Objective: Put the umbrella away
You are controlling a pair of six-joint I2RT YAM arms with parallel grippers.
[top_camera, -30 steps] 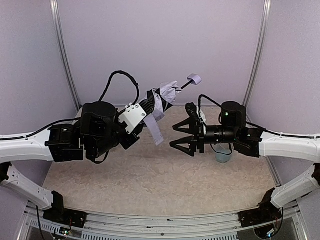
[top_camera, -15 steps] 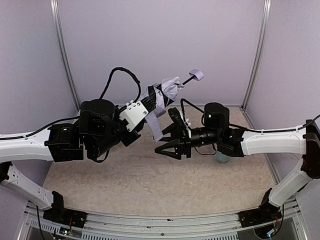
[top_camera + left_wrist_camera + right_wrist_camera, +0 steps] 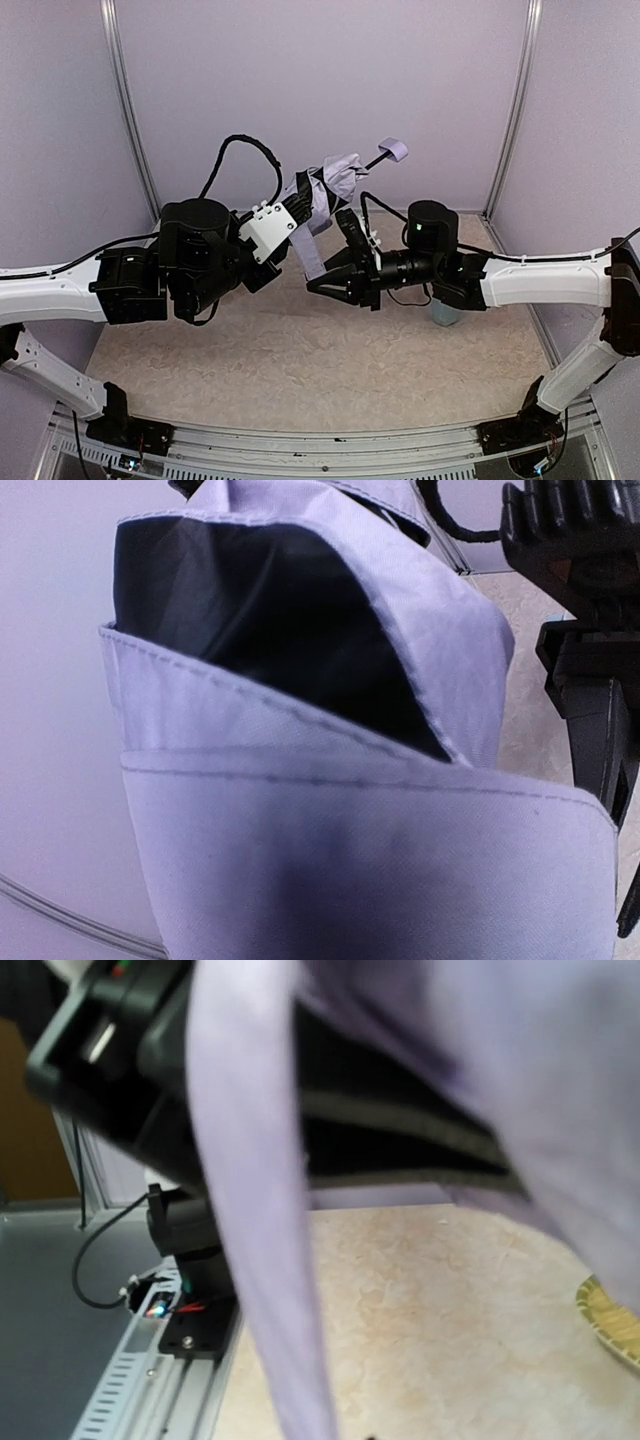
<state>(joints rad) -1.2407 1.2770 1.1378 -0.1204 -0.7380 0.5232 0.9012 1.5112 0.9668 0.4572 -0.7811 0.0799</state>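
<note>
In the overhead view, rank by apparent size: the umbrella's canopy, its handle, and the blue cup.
Largest: umbrella canopy. Then handle and blue cup, which look alike; the right arm hides most of the cup.

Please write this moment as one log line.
left gripper: jaws shut on umbrella, aloft | right gripper: at its strap, grip unclear

Umbrella above table, left of cup.

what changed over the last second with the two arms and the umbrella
The right gripper swung left to the strap hanging from the umbrella, its jaws narrowing around it; whether it grips yet is unclear. The left gripper kept the umbrella clamped, tipping it slightly up. The cup stayed put.
</note>
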